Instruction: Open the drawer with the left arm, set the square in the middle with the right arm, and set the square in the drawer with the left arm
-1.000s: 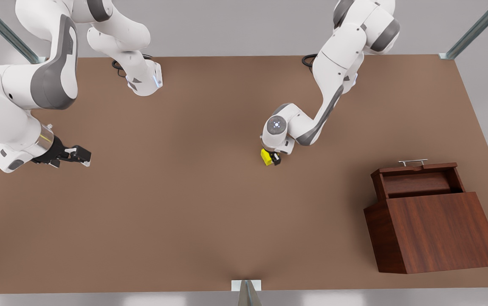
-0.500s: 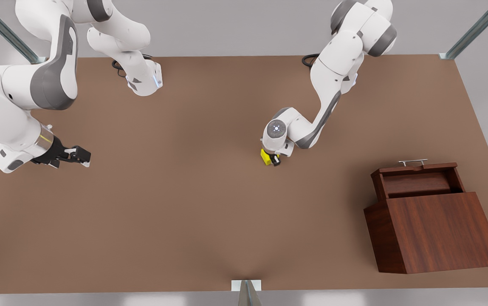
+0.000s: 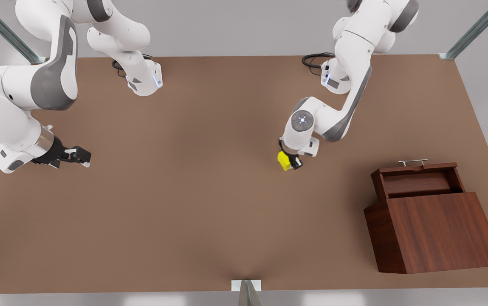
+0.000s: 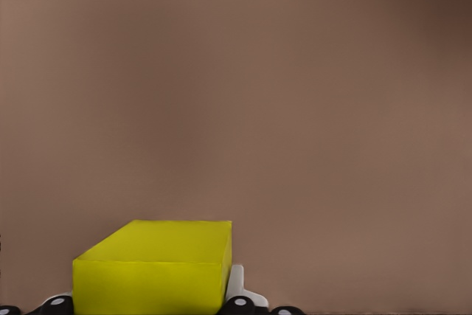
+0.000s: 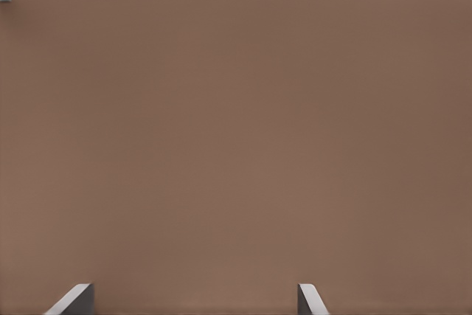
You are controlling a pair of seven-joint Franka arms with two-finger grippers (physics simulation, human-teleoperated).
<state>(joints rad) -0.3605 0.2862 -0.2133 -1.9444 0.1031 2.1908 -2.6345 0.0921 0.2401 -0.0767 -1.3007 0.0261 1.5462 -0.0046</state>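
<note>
The yellow square (image 3: 284, 161) is clamped in my left gripper (image 3: 289, 162), which is shut on it near the table's middle in the front view. The left wrist view has the square (image 4: 151, 267) close up between the fingers (image 4: 240, 302), with bare tabletop beyond it. The drawer (image 3: 417, 182) stands pulled open at the top of the wooden cabinet (image 3: 439, 231) on the front view's right, silver handle (image 3: 413, 161) facing the back. My right gripper (image 3: 83, 156) waits open, low over the table at the front view's left edge; its fingertips (image 5: 74, 302) frame bare table.
Brown tabletop (image 3: 193, 204) stretches between the two arms. Both arm bases (image 3: 144, 80) (image 3: 335, 78) sit at the far edge. Metal frame posts (image 3: 475, 29) rise at the back corners, and a bracket (image 3: 246, 285) sits at the near edge.
My left arm has swung toward the front view's right, carrying the yellow square closer to the cabinet. The right arm has stayed still.
</note>
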